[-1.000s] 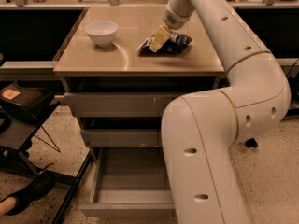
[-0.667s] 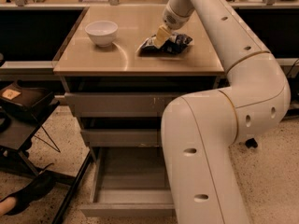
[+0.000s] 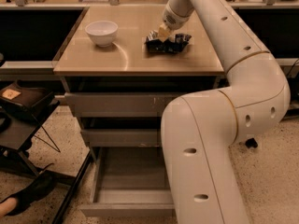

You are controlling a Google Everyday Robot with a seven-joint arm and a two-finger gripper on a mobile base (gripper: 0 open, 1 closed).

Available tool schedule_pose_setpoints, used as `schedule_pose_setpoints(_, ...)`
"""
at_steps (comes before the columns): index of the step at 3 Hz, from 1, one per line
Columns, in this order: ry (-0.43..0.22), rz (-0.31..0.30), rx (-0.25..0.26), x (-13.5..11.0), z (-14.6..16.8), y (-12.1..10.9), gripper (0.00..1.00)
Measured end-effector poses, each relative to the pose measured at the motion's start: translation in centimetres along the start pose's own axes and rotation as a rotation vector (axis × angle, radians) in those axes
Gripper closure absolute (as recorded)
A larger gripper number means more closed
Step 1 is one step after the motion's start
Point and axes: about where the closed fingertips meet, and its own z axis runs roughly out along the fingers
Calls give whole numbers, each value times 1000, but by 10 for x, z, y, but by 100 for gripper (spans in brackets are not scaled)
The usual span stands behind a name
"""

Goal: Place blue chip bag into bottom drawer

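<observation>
The blue chip bag (image 3: 174,44) lies on the tan countertop (image 3: 135,57), right of centre, dark and crumpled. My gripper (image 3: 161,33) reaches down from the white arm (image 3: 219,22) and sits near the bag's middle, touching it. The bottom drawer (image 3: 133,171) is pulled open at floor level under the counter, with a bare grey floor. The arm's big lower link (image 3: 201,162) hides the drawer's right side.
A white bowl (image 3: 102,32) stands at the counter's left. The scratched top drawer front (image 3: 112,104) and the middle drawer front (image 3: 120,137) stick out a little. A black stand (image 3: 23,107) and a shoe (image 3: 29,194) are on the floor at left.
The gripper has closed on the bag near its middle. The bag stays on the counter, and the drawers and bowl have not moved.
</observation>
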Motion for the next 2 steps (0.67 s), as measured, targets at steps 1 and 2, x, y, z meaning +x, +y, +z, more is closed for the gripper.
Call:
schedule_pose_setpoints(1, 0, -3, -5, 0, 2, 2, 100)
schedule_pose_setpoints(2, -15, -56, -86, 7, -13, 23, 100)
